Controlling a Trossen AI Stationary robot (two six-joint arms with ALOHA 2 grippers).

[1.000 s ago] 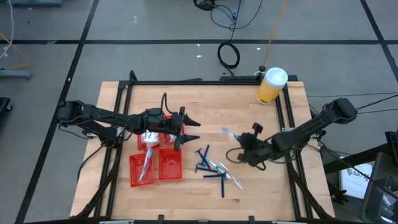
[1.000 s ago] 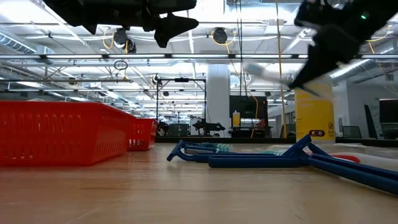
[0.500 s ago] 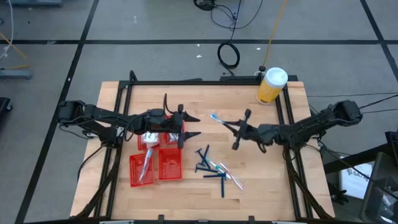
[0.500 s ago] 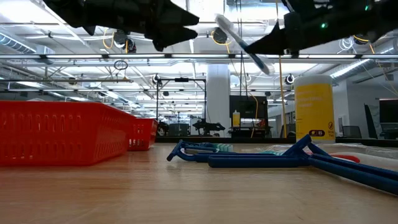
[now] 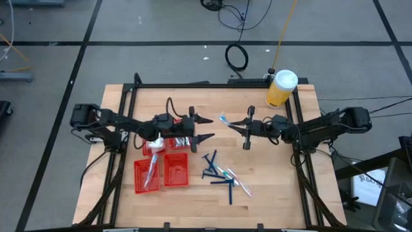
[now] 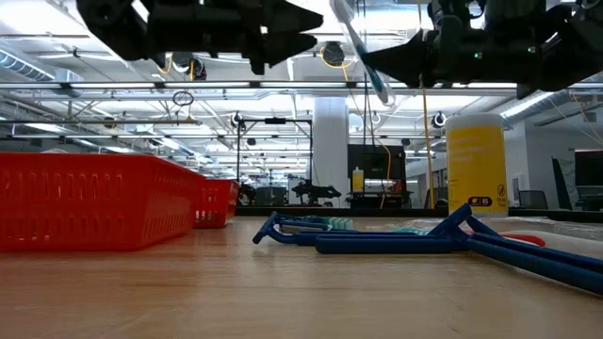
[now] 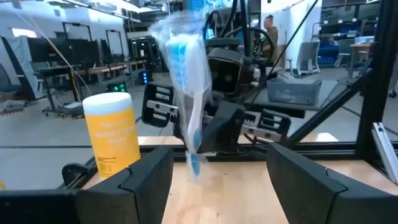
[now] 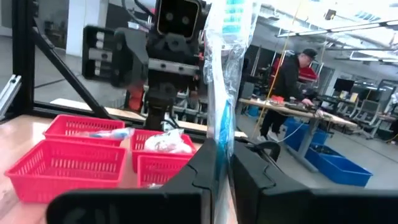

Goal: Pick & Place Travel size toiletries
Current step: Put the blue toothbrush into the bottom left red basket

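Wooden slat table is seen with a black frame around it. A big yellow jar with a white lid stands at the far right corner; red and white marks show on its label in the low view, too small to be read. No other writing is legible.

Both arms are held level above the table, gripper tips facing each other near the table's middle, apart, not touching. Left gripper is stretched out past the red mesh baskets; its fingers are spread wide and nothing is held. Right gripper is extended toward the left one, its fingers closed on a clear-wrapped toothbrush. The toothbrush is held in the air between the two grippers, with its head end pointing up, leaning a little toward the left gripper. In the left wrist view the crinkled clear wrap and light-blue and white handle are seen standing upright ahead of the left fingers.

Baskets are rigid red plastic mesh, rectangular, grouped at the left-centre; a white bundle lies in one, a wrapped toothbrush in another.

Dark blue razors and more wrapped toothbrushes lie loose on the wood just right of the baskets, below the grippers. Razors are thin, T-shaped.
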